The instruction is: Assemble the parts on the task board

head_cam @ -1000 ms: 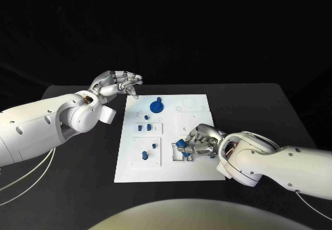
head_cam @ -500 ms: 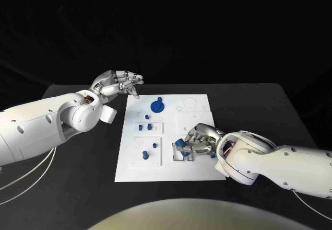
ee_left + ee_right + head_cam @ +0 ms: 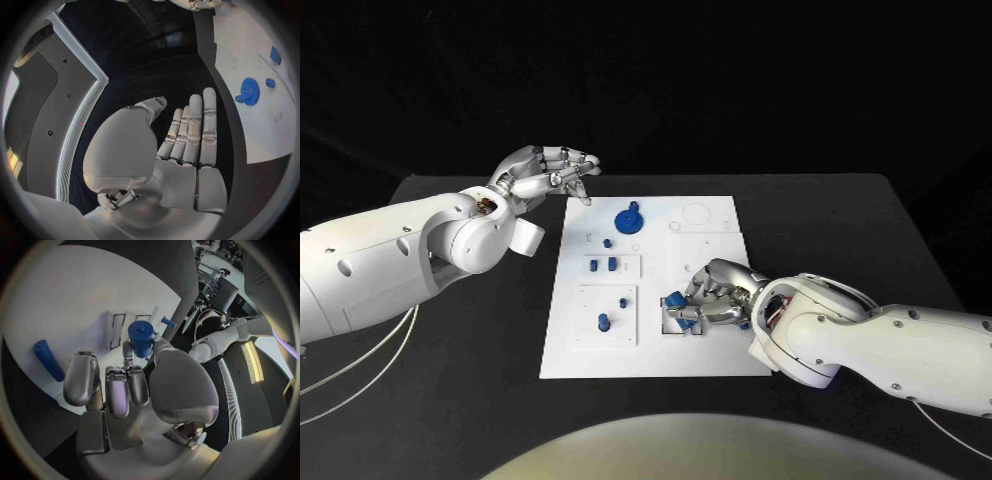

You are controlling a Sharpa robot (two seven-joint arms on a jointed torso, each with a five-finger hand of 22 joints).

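Note:
The white task board [image 3: 718,355] lies in the middle of the black table. My right hand [image 3: 723,296] rests low over the board's near right part and pinches a blue cylindrical part [image 3: 674,299] over a rectangular recess. In the right wrist view this hand [image 3: 144,390] grips that part [image 3: 142,337] upright between thumb and finger, and a blue peg [image 3: 48,360] lies on the board beside it. My left hand [image 3: 545,172] hovers off the board's far left corner holding nothing, and its fingers [image 3: 194,130] are partly bent. A blue gear [image 3: 630,220] stands at the far end.
Small blue parts sit in the board's left column: one pin [image 3: 607,243], a pair [image 3: 602,265] and two pegs [image 3: 602,322]. The left wrist view shows the gear [image 3: 249,91] and the board's edge [image 3: 262,145]. Bare black table [image 3: 459,340] surrounds the board.
My right hand has stayed nearly in place over the recess with the blue part. The left hand has stayed where it was.

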